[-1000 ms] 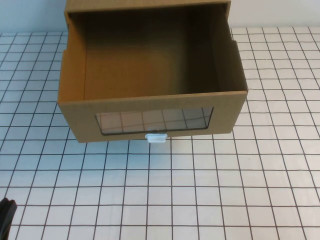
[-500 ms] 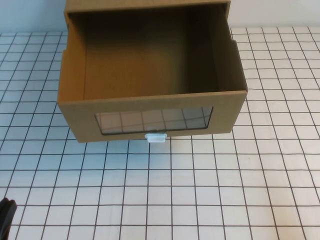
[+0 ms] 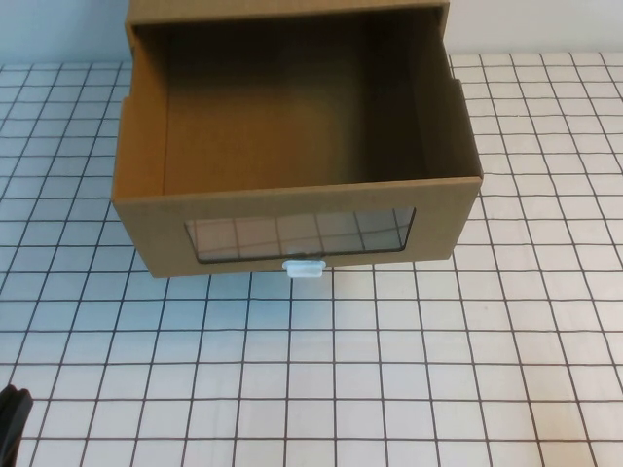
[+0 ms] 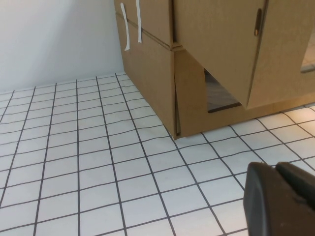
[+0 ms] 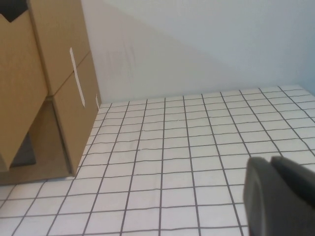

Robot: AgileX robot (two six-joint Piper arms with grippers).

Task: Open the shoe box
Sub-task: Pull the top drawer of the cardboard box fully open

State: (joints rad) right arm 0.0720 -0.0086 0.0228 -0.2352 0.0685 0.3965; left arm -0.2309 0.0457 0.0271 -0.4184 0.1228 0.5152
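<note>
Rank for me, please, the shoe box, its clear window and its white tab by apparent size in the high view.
1. shoe box
2. clear window
3. white tab
Left gripper, shut, sits at the near-left corner; right gripper, shut, is out of that view, right of the box.

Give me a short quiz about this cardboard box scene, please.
1. True or false: the brown cardboard shoe box is pulled open like a drawer.
2. What lies inside it?
3. Which shut claw shows in the high view? A: left claw, at the near left corner of the white gridded table. B: right claw, low over the table, right of the box.
Key: 1 true; 2 nothing visible; 3 A.
</note>
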